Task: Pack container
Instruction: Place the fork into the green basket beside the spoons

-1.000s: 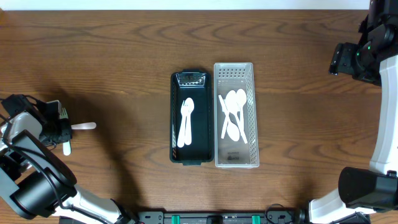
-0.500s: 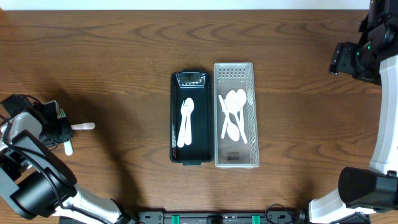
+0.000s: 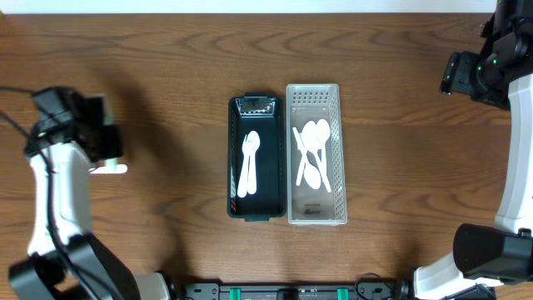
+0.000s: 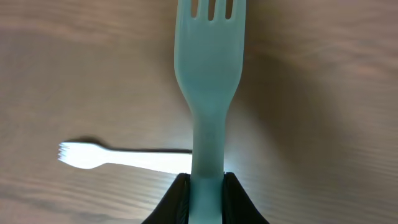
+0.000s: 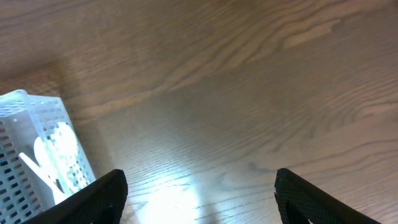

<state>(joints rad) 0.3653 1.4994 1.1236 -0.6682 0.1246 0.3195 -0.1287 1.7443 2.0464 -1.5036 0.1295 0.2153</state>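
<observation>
L grip [image 4: 206, 188] pinching fork [image 4: 209, 93] handle | R grip [image 5: 200, 183] jaws wide

I had my left arm [image 3: 52, 200] out over the table's left side, the left gripper [image 4: 206, 186] clamped tight on a fork [image 4: 208, 74] handle. My right arm [image 3: 518, 158] reached to the far right, the right gripper [image 5: 199, 180] spread wide and holding nothing.

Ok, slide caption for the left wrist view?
Left gripper clamps a pale fork by its handle; a white fork lies on the table.
</observation>
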